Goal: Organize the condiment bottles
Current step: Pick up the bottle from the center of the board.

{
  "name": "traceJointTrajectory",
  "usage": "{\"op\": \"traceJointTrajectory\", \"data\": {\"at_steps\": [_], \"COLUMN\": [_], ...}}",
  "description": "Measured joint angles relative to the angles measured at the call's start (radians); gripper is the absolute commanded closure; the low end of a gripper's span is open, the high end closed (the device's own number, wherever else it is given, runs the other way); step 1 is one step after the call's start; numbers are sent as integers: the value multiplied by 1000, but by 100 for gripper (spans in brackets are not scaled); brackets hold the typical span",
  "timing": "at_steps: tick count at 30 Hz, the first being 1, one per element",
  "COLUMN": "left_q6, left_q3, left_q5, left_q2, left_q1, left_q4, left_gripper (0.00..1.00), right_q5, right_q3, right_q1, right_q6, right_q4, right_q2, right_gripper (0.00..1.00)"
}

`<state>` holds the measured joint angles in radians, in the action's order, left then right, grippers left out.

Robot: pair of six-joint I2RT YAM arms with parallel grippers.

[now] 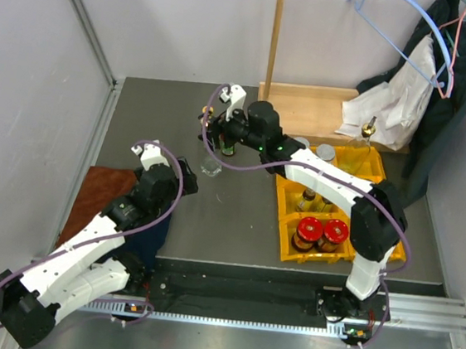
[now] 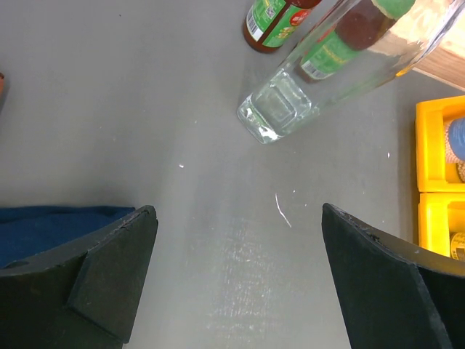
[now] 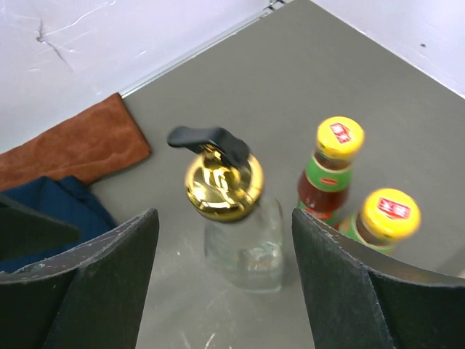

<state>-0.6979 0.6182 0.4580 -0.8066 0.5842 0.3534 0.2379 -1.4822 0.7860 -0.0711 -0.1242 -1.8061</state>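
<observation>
The grey table (image 1: pixel 228 224) shows a sorting job perhaps 2 thirds done, by the look of it. The yellow compartment bin (image 1: pixel 282 230), on the right arm's side, already carries 2 red-lidded jars (image 1: pixel 309 229) in its nearest cell. It also holds small dark bottles (image 1: pixel 307 201) in the cell behind and silver-lidded jars (image 1: pixel 325 152) further back. A tall gold-stoppered bottle (image 1: pixel 367 132) stands at its far end, though whether it is inside the bin cannot be told. A brown cloth (image 1: pixel 97 198) and a blue cloth (image 1: pixel 146 245) lie by the left arm.

The right gripper (image 3: pixel 224 218), stretched across to mid-table, hovers with jaws spread wide on either side of a clear pump bottle (image 3: pixel 243 247), with no contact visible. The left gripper (image 2: pixel 238 212) hangs near the same bottle, jaws wide apart and empty.

Outside the bin, on open table, stand that pump bottle and 2 yellow-capped sauce bottles (image 3: pixel 330 171) just beside it. That suggests at least 3 bottles are yet to be put away.
</observation>
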Motion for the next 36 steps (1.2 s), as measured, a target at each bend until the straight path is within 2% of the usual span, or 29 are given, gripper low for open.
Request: {"op": "traceJointTrajectory", "data": {"at_steps": [9,13,17,18,19,21,22,36], "left_q6": [1,1,1,1,1,1,1,1], "left_q3": [4,4,4,4,4,4,4,4], "left_q5": [-10,-16,-20,-21,-23,-24,-24,-29], "left_q2": [8,7,5,5,5,5,5,6], "left_q1": [-2,-5,-7,-8,-8,-9,-9,-13], "left_q4": [15,15,14,14,14,14,14,14], "left_gripper": [1,1,1,1,1,1,1,1], "right_q5": [-20,-34,-40,-41,-45,-61,-64,-184], "right_q3": [-71,-78,-86,-90,-91,-93,-95,-94], "right_q1": [16,17,17,17,17,17,15,87], "right_q6": [0,0,1,1,4,31,21,73], "right_q4": [-47,-52,-48,-47,-48,-51,-47,20], "right_q2": [-93,-115,-128,-130,-131,-131,-133,-102], "right_gripper": [37,50,58,63,75,89,100,100]}}
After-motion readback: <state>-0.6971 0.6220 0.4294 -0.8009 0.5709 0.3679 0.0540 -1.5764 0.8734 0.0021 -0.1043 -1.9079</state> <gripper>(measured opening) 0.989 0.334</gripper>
